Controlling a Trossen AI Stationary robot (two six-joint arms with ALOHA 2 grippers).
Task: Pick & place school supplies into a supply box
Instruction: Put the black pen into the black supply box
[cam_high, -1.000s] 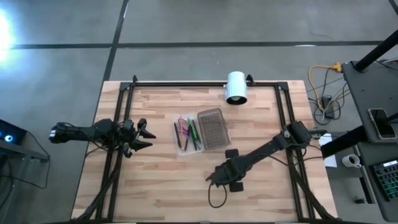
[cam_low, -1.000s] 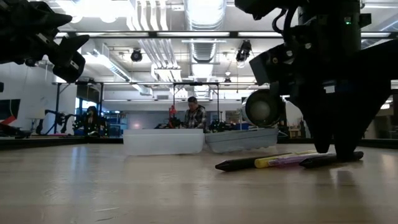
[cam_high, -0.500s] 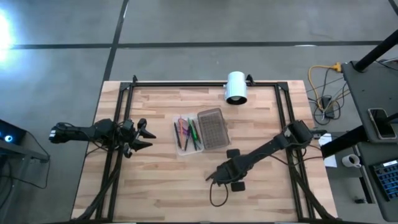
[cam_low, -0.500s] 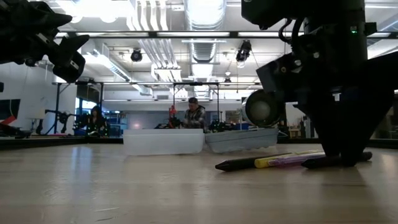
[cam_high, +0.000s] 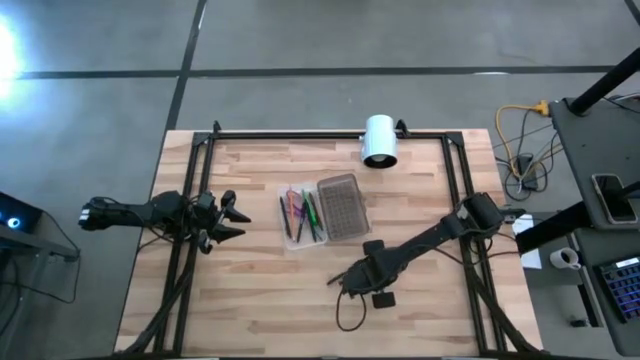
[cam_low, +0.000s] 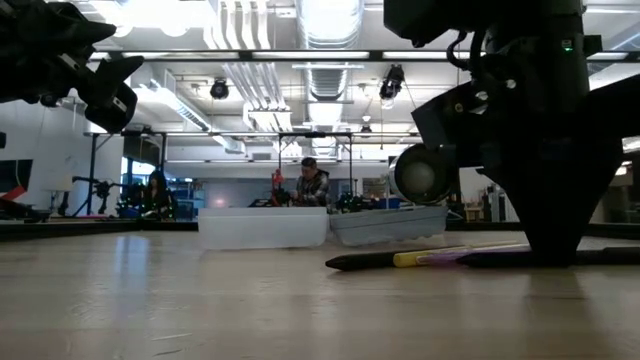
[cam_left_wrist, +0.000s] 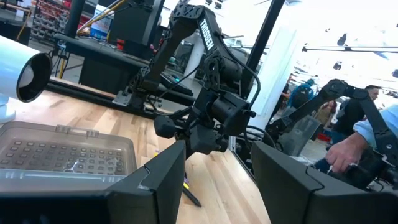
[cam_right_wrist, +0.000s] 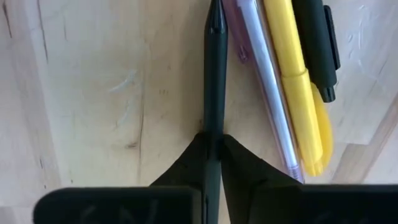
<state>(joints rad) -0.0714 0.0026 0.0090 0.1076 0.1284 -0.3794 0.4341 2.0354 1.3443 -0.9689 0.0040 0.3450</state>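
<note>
The supply box lies open mid-table: its tray holds several coloured pens, and its dotted lid rests beside it. My right gripper is down at the table near the front, shut on a black pen. Right beside that pen, a purple-clear pen, a yellow pen and another black pen lie flat on the wood. My left gripper hovers open and empty at the table's left side. I cannot make out the scissors. My right gripper pinches the black pen's barrel between its two fingers, which come from above, point down and lie across the pen. The pen lies level at table height. It is not yet lifted clear.
A white cylinder lies at the table's far edge, behind the box. A black frame runs round the far and side edges. Bare wood shows at the near left. People stand in the room beyond.
My right gripper, shut on the black pen, has come down a little, closed and turned slightly. The pen has swung round with it. The loose pens beside it have slid a little along the table.
</note>
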